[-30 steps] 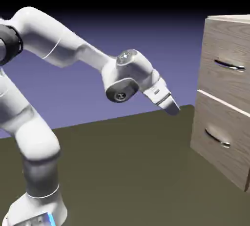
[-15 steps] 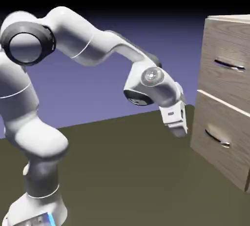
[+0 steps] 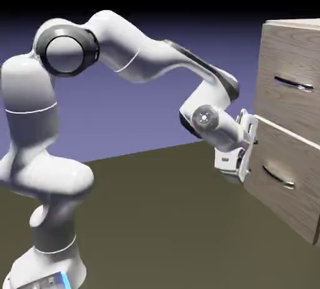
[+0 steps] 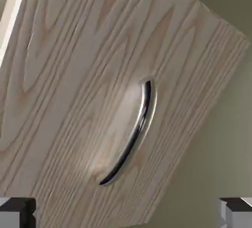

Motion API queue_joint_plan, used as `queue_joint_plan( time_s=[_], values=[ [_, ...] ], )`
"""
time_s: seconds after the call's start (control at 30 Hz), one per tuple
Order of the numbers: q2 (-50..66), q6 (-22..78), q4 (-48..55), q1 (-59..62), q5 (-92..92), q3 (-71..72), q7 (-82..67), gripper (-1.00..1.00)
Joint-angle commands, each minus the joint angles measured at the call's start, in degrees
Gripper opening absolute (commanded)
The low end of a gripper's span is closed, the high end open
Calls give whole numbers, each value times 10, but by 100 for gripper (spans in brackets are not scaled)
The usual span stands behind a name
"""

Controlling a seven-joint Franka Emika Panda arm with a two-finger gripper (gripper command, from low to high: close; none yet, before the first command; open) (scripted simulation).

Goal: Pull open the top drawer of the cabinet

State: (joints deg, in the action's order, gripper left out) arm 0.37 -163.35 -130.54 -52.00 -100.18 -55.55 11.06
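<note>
The cabinet (image 3: 308, 44) stands at the exterior view's right, both drawers shut. The top drawer (image 3: 275, 103) carries a slim silver handle (image 3: 294, 83). My gripper (image 3: 247, 151) hangs below that handle, close against the left edge of the lower drawer (image 3: 281, 200), level with its upper part. In the hand view the lower drawer's front (image 4: 74, 74) fills the picture, with its curved handle (image 4: 134, 132) lying slantwise just ahead. My fingertips (image 4: 17, 213) sit far apart at the bottom corners; the gripper (image 4: 126, 214) is open and holds nothing. Only a sliver of the top drawer is in the hand view, at the top left corner.
The lower drawer's handle (image 3: 278, 177) lies right of and below the hand. A pale seam (image 4: 12, 15) marks the lower drawer's top edge. Dark olive table (image 3: 156, 219) spreads under the arm and in front of the cabinet.
The arm has swung right and down toward the cabinet. The hand turned from pointing down-right over the table to facing the lower drawer front. The jaws stayed open.
</note>
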Motion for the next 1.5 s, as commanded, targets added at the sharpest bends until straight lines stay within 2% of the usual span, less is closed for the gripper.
queue_joint_plan(
  time_s=[0.0,0.83,1.17,1.2,1.47],
  values=[
    [8,3,8,-12,-25,-14,-8,0],
    [213,69,196,-330,-646,-358,-202,0],
    [288,59,303,-147,-616,-208,-106,0],
    [288,59,303,-147,-616,-208,-106,-100],
    [242,72,212,-292,-632,-331,-160,-100]
  ],
)
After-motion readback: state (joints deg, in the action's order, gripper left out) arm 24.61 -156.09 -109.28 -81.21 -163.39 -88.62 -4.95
